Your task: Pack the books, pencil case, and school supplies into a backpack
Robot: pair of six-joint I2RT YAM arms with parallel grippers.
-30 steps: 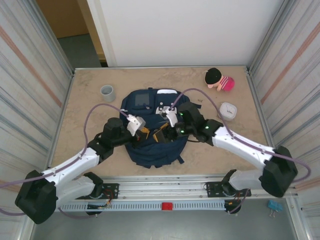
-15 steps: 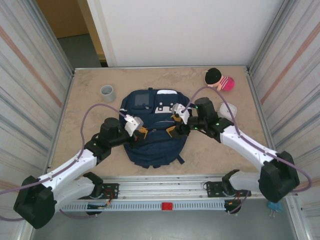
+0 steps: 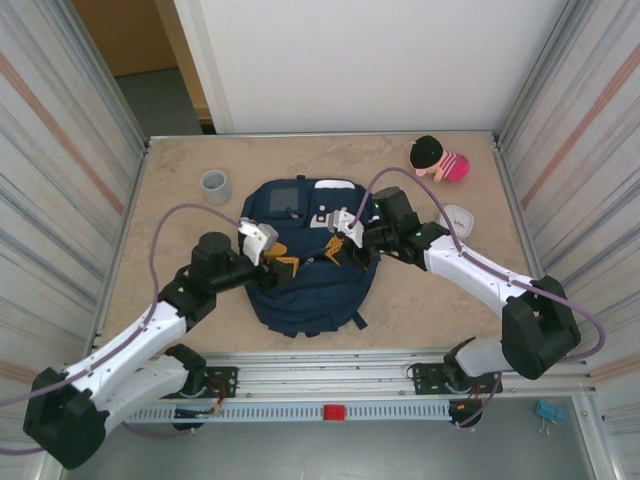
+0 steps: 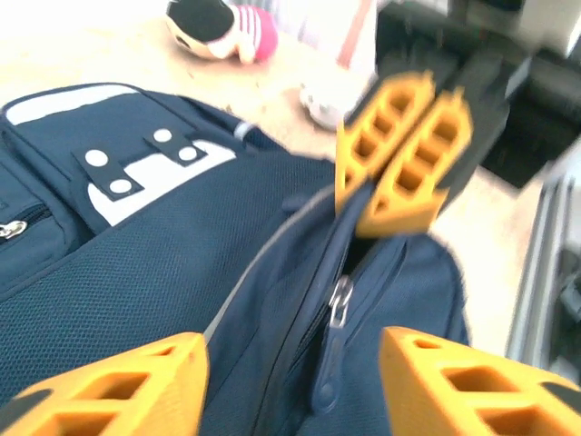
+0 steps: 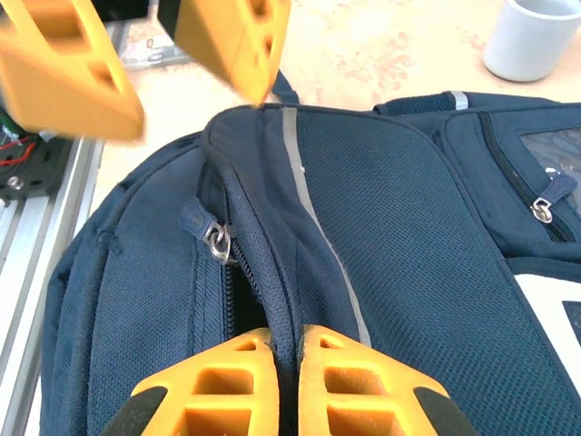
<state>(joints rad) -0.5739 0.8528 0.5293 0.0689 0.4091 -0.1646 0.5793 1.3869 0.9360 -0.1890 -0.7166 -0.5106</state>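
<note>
The large navy blue fabric backpack (image 3: 310,300) with thin white stripes lies flat in the middle of the beige marbled table (image 3: 180,160), between the two arms. Its front pocket carries a grey square patch (image 3: 285,197) and a white tab (image 3: 325,215). The long axis runs from 12 to 6 o'clock, with the pocket end at 12 and the rounded end at 6.

The main zip stands partly parted beside a metal zip pull (image 5: 218,241). The gap is dark, so what lies inside cannot be told.

The right gripper (image 5: 286,341) has its orange fingers pressed together on a raised fold of the backpack beside that zip. The left gripper (image 4: 290,350) hangs over the same seam with its fingers well apart, holding nothing.

A small grey cylindrical cup (image 3: 215,185) stands upright at the backpack's 10 o'clock, mouth up. A black, pink and white plush toy (image 3: 438,160) lies at its 2 o'clock.
</note>
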